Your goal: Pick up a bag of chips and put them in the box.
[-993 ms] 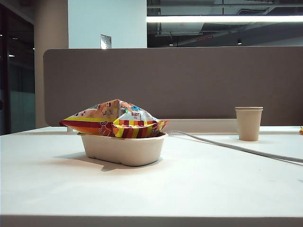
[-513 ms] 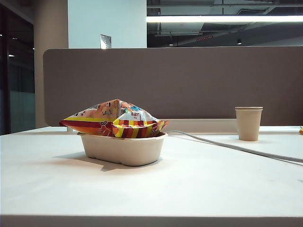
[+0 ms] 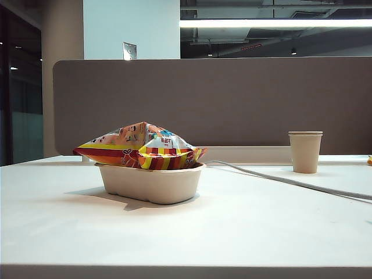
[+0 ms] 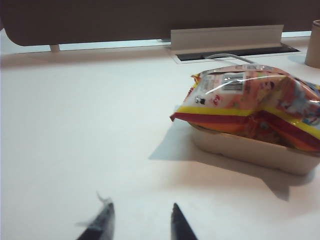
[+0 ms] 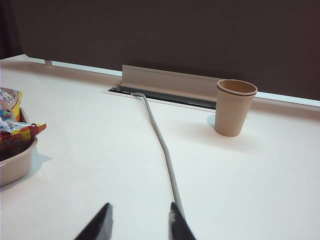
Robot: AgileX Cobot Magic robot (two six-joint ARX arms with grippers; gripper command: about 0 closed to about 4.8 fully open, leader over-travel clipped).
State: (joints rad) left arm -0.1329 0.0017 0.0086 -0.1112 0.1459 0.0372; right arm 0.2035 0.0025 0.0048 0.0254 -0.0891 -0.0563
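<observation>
The bag of chips (image 3: pixel 142 145), crinkly foil with red, yellow and orange stripes, lies on top of the box (image 3: pixel 151 185), a shallow beige fibre tray at the table's left, and overhangs its rim at both ends. Neither arm shows in the exterior view. In the left wrist view my left gripper (image 4: pixel 141 206) hovers over bare table, a good way short of the bag (image 4: pixel 250 100) and box (image 4: pixel 240 147). Its dark tips stand apart with nothing between them. My right gripper (image 5: pixel 140 206) is also open and empty beside the grey cable, with the box's end (image 5: pixel 15 165) off to one side.
A tan paper cup (image 3: pixel 305 152) stands at the back right. A grey cable (image 3: pixel 290 181) runs from a slot at the back across the table to the right edge. A dark divider panel (image 3: pixel 232 99) closes off the far side of the table.
Bag, box and cup have not moved. Neither arm appears in the exterior view at any of the three moments.
</observation>
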